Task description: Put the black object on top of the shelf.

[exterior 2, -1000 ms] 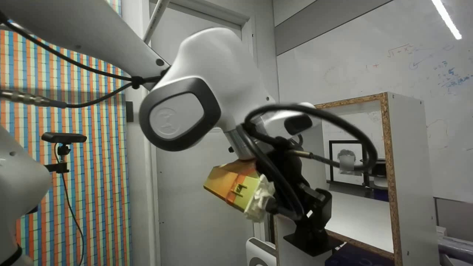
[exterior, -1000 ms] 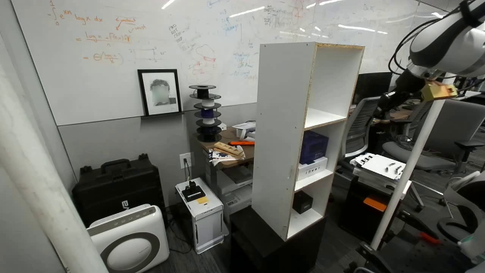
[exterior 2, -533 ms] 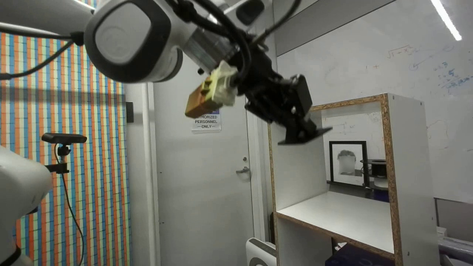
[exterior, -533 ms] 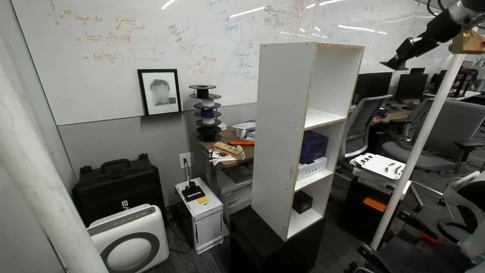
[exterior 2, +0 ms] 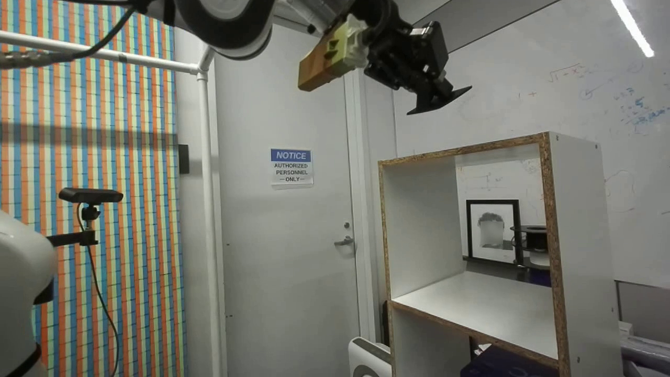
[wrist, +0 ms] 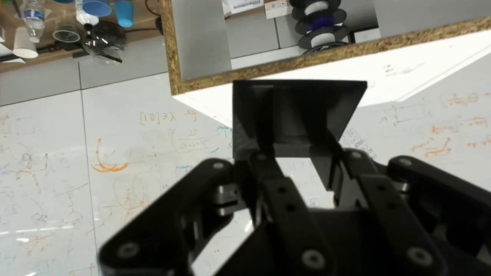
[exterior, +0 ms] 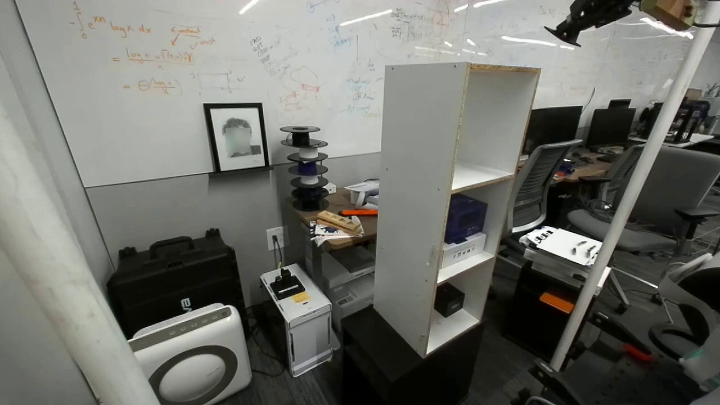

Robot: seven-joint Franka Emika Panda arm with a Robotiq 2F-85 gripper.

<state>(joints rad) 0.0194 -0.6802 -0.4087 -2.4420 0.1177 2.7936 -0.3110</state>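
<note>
Black object (exterior 2: 438,104), one, sits in one gripper (wrist: 301,149).

Dark grey floor (exterior: 301,389) in an exterior view, and it's pretty crowded down there: the white shelf (exterior: 419,197) stands on it via a black base (exterior: 408,371), a white box (exterior: 310,343) sits near that, and a white air purifier (exterior: 194,368) stands in front of a black hard case (exterior: 174,275) whose bottom edge is hidden
</note>
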